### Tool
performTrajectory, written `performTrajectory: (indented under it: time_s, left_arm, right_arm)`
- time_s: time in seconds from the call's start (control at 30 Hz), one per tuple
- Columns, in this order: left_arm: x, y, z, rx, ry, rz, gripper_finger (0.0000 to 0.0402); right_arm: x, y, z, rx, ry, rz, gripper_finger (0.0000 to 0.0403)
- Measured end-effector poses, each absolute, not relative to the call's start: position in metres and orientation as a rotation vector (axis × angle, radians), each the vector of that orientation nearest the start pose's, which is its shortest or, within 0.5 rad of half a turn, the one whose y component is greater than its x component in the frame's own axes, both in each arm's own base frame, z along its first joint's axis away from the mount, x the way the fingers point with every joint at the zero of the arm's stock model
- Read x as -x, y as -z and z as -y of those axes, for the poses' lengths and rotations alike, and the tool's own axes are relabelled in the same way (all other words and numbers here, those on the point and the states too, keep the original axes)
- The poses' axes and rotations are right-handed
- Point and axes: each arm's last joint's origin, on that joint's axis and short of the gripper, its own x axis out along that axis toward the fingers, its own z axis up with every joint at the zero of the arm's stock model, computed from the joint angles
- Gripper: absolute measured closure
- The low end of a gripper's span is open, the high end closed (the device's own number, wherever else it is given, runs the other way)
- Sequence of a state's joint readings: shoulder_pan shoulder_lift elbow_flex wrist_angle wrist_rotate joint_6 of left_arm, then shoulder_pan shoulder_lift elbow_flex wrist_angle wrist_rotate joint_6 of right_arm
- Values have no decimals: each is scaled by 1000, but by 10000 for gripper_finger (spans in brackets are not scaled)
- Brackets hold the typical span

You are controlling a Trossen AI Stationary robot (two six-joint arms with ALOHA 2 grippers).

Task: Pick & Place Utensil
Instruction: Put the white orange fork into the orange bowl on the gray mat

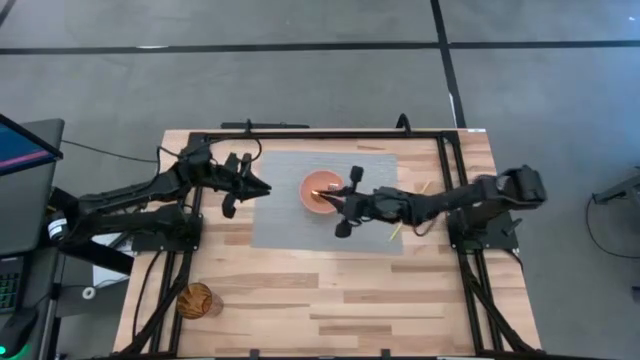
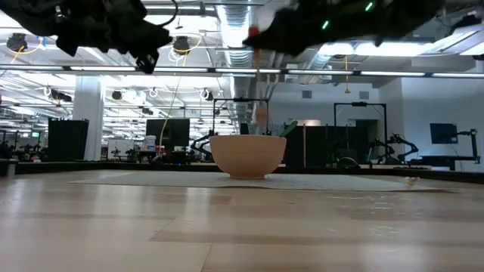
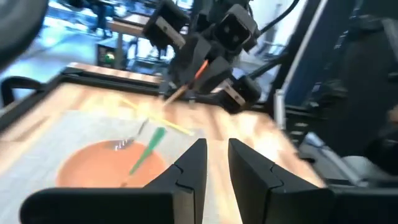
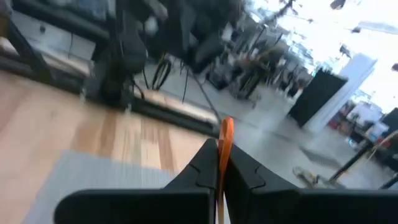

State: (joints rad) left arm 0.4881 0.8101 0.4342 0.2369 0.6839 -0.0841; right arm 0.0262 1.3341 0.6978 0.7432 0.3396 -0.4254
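An orange bowl (image 1: 316, 178) (image 2: 248, 155) (image 3: 87, 168) stands on the grey mat. A grey fork and a green-handled utensil lie in it, the green handle leaning out over the rim. My right gripper (image 1: 335, 200) (image 4: 222, 155) hovers over the bowl's right side, shut on an orange utensil (image 4: 226, 134) (image 2: 260, 113). My left gripper (image 1: 262, 187) (image 3: 217, 152) hangs above the mat just left of the bowl, its fingers slightly apart and holding nothing. A yellow utensil (image 1: 395, 232) (image 3: 168, 121) lies flat across the mat's right edge. My right gripper pinches the orange utensil's handle (image 4: 225, 144) between its two fingers, and part of the handle sticks out past the fingertips. The fingers come from the table's right, slanting down. The utensil is lifted clear and hangs steeply, its lower end (image 2: 261, 125) just above the bowl's rim.
The grey mat (image 1: 285, 225) covers the table's far middle. A brown round object (image 1: 195, 300) sits near the near-left corner. Black frame rails (image 1: 300, 133) run along the table's edges. Bare wood lies across the near half.
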Motion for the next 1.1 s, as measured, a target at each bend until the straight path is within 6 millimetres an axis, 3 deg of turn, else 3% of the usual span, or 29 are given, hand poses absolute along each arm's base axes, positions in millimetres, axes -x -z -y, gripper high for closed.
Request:
performTrajectory:
  time_s: [0.2,0.37,0.5,0.67,1.0,1.1]
  left_arm:
    - [-165,-244,-70,96,90,-129,335]
    - [-165,-244,-70,94,90,-129,335]
    - [-165,-244,-70,99,90,-129,335]
    - [-165,-244,-70,109,89,-130,335]
    - [-165,-244,-70,111,90,-131,335]
    - [-165,-244,-70,111,90,-131,335]
  right_arm:
    - [-305,-261,11,234,294,84,400]
    - [-320,-236,16,263,297,-9,398]
    - [-330,-239,20,263,309,4,395]
    - [-342,-224,25,273,317,-81,376]
    - [-356,-233,25,342,335,-86,328]
    - [-356,-245,21,349,321,-97,316]
